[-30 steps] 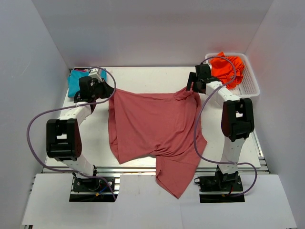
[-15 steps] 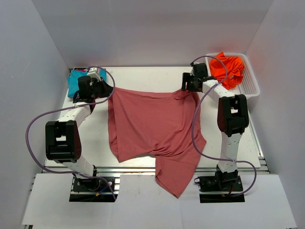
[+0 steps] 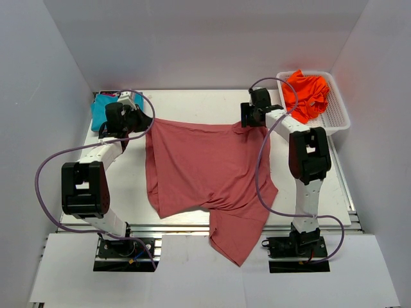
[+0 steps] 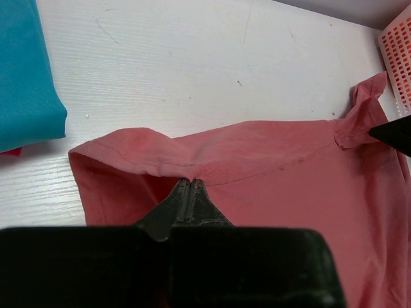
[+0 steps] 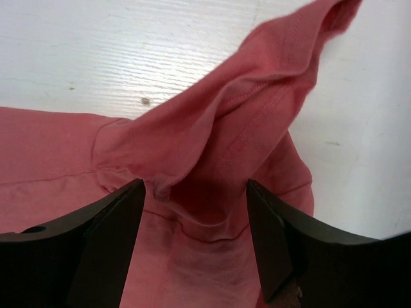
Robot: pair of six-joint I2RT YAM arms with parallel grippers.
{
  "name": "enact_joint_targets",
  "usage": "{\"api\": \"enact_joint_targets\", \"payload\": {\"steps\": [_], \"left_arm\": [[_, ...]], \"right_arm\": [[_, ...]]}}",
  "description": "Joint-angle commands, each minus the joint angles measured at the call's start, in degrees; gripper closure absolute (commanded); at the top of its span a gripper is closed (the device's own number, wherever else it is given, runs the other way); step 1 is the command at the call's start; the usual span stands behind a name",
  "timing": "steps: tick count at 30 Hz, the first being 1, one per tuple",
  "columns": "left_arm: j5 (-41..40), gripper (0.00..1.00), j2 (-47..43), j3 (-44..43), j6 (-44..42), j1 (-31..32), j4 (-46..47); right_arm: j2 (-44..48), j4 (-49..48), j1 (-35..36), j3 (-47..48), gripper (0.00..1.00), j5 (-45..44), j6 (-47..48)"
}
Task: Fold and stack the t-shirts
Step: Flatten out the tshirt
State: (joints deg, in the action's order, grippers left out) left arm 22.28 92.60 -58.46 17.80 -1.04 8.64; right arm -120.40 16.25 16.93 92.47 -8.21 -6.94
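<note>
The salmon t-shirt (image 3: 205,167) is lying spread across the middle of the tabletop (image 3: 192,102), with its lower tail hanging over the near edge at the bottom of the top view. The left end effector (image 4: 191,186) is clamping shut on the shirt's upper-left edge, drawing that corner into a small raised fold. At the upper right, the right end effector (image 5: 196,187) is standing open, its fingers straddling a bunched ridge of sleeve (image 5: 257,96) without pinching it.

The main risk is sitting on that right side. The ridge is looking thick and doubled, so the fingers may be taking two layers, or only the outer seam. Either way the top edge would be lifting unevenly and the fold coming out skewed. If the grasp is catching too little cloth, it could be slipping free once tension comes on. That would be leaving the left side pulling alone and dragging the shirt toward the teal t-shirt (image 3: 99,112) lying at the upper left. The overhanging tail is adding weight and could be tugging the garment off the front. The orange t-shirt (image 3: 307,90) is waiting in the basket (image 3: 339,119) at the upper right.
</note>
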Motion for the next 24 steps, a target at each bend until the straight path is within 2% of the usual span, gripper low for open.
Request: {"api": "enact_joint_targets", "payload": {"steps": [1,7,9,16,24], "left_arm": [[-0.6,1.00,-0.1,0.8,-0.8,-0.4,0.1],[-0.6,1.00,-0.7,1.9,-0.8,-0.4,1.2],[-0.6,1.00,-0.7,1.9,-0.8,-0.4,1.2],[-0.6,1.00,-0.1,1.9,-1.3,-0.4,1.2],[0.5,1.00,0.9,1.9,-1.8,-0.4,1.2]], "right_arm": [[2.7,1.4,0.2,-1.4,0.30,-7.3,-2.5],[3.2,0.7,0.6,-3.3,0.33,-0.5,-9.5],[3.1,-0.5,0.6,-3.2,0.36,-0.1,-10.4],[0.8,-1.0,0.9,0.7,0.36,1.3,-12.0],[0.1,0.8,1.1,3.7,0.35,-4.4,-12.0]]}}
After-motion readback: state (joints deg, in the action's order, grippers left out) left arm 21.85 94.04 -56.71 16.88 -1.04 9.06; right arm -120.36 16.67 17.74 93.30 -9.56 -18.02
